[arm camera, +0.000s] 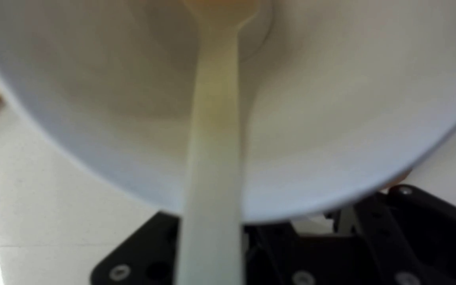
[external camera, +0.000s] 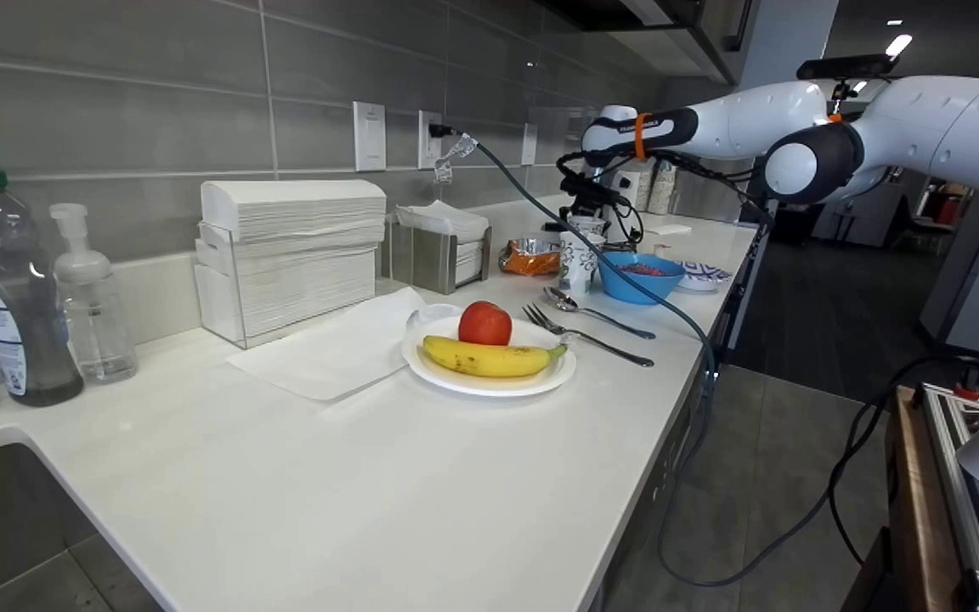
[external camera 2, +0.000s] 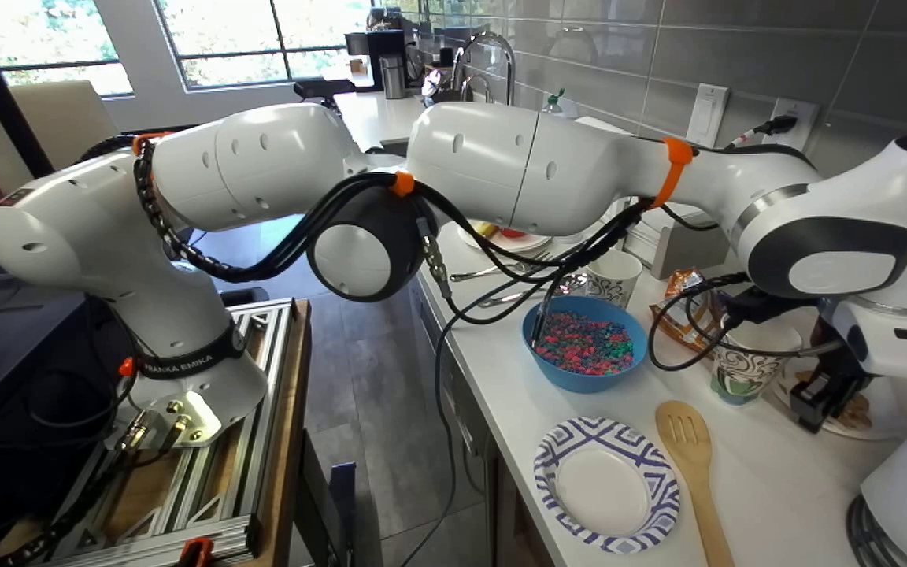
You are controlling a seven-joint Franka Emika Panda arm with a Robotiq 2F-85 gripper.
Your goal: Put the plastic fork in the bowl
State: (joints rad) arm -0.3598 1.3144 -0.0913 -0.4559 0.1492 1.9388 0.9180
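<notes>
The bright-blue bowl [external camera: 619, 289] stands on the counter and holds small coloured bits; it also shows in an exterior view [external camera 2: 587, 383]. A white plastic utensil [arm camera: 214, 158], taken as the fork, stands in a white-lined cup [arm camera: 331, 150] in the wrist view. Its broad end is down in the cup and its handle rises close to the camera. Tines do not show. The patterned cup [external camera 2: 749, 370] is beside my gripper [external camera 2: 820, 419]. My gripper [arm camera: 271, 241] is partly behind the cup rim and handle in the wrist view, and its fingertips are hidden. The handle passes in front of it.
A second patterned cup [external camera 2: 615, 276], an orange snack bag [external camera 2: 682, 307] and a cookie plate [external camera 2: 890, 431] stand nearby. A wooden spatula [external camera 2: 690, 457] and blue-patterned plate [external camera 2: 603, 492] lie closer. A metal fork [external camera: 583, 334], spoon [external camera: 600, 316] and white fruit plate [external camera: 489, 387] are farther along. Cables hang near.
</notes>
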